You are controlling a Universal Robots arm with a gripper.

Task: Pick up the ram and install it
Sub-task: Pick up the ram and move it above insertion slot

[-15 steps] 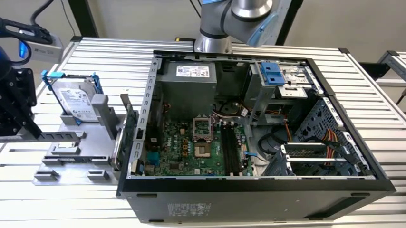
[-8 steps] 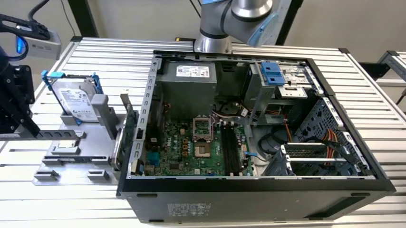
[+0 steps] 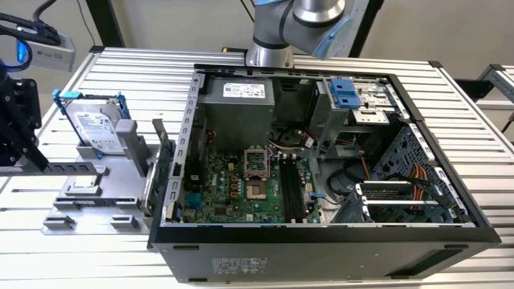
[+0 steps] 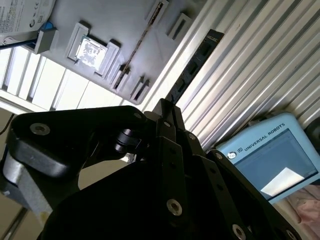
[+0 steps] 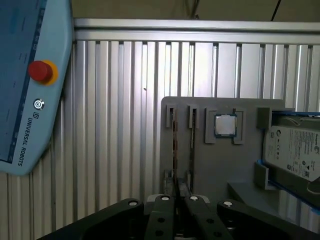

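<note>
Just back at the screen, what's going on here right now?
The arm's black gripper hangs above the grey plastic parts fixture on the slatted aluminium table, beside the open black computer case. In the first wrist view the ram, a long thin circuit-board stick, shows edge-on, running from the gripper along one fixture slot; it is gripped, not seated there. The long black motherboard slots look empty, so nothing is installed yet.

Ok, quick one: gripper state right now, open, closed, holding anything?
Gripper: closed, holding the ram on edge above the gray holder.
</note>
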